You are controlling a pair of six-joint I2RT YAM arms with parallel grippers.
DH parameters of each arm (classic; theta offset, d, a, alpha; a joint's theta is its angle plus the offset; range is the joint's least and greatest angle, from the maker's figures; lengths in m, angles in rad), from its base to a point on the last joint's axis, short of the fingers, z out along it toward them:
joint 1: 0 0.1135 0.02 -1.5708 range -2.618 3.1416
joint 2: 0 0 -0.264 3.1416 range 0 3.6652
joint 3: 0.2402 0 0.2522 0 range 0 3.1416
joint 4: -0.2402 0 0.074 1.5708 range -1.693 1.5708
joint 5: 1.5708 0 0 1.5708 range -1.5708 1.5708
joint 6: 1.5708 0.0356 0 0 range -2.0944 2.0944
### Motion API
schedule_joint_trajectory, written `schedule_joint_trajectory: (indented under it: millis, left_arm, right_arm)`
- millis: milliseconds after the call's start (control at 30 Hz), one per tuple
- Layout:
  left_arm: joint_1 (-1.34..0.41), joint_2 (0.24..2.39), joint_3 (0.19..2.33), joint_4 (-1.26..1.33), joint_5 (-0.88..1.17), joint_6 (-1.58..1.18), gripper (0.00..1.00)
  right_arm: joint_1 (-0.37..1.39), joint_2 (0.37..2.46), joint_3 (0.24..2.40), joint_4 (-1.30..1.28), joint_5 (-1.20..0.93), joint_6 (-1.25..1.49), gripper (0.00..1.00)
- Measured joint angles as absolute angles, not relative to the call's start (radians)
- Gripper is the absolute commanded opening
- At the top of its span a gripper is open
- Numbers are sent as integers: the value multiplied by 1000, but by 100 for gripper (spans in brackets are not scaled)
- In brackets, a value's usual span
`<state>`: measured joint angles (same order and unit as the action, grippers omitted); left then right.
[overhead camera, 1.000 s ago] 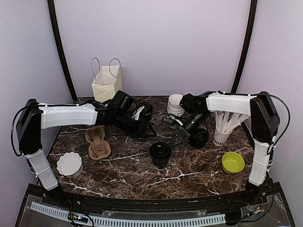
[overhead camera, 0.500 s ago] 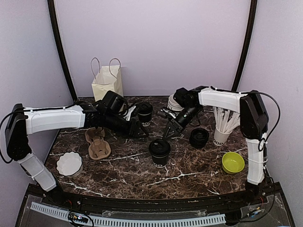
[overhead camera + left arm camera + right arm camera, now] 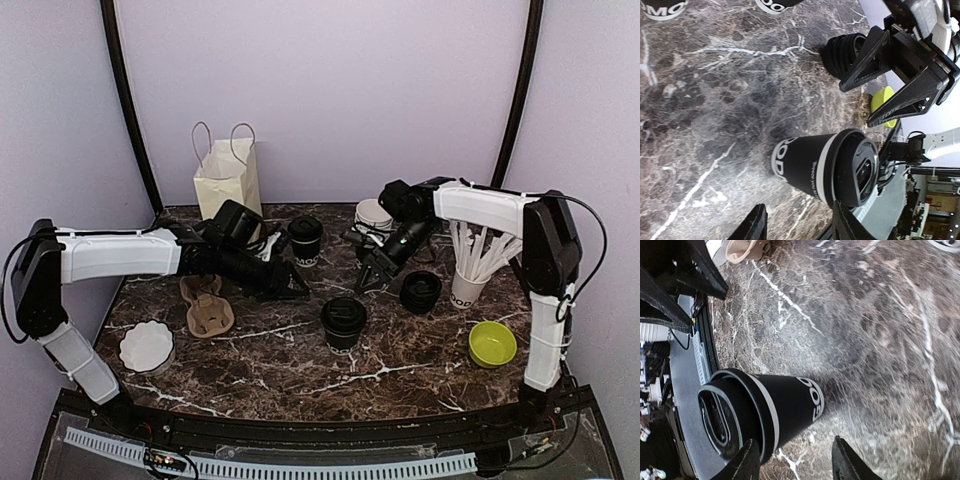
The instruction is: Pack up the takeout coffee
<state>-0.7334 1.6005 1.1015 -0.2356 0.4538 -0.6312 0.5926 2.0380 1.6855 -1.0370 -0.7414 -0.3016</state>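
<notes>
While the left gripper (image 3: pixel 290 285) and right gripper (image 3: pixel 372 275) are held parted and empty, a lidded coffee cup (image 3: pixel 342 322) is seen upright just ahead of both, between their tips. It is probably best clasped squarely below the lid (image 3: pixel 343 310), by one gripper alone.

The left arm (image 3: pixel 120 252) and right arm (image 3: pixel 485 210) have white shells, black joints and thin black cables; the right end effector (image 3: pixel 856 105) has black wedge-shaped fingers (image 3: pixel 867 57).
</notes>
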Motion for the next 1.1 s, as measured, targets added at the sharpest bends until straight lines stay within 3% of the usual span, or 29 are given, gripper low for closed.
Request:
schedule_joint_trajectory:
  millis: [500,1100]
  left_arm:
    - [-733,1669,1059,-99,595,-745,40]
    - [-758,1722,1056,-51,655,-773,37]
  right_arm:
    - [539,1843,1384,-961,-803,-265,61]
    - [609,1858,1367,-937,-845,-260,57]
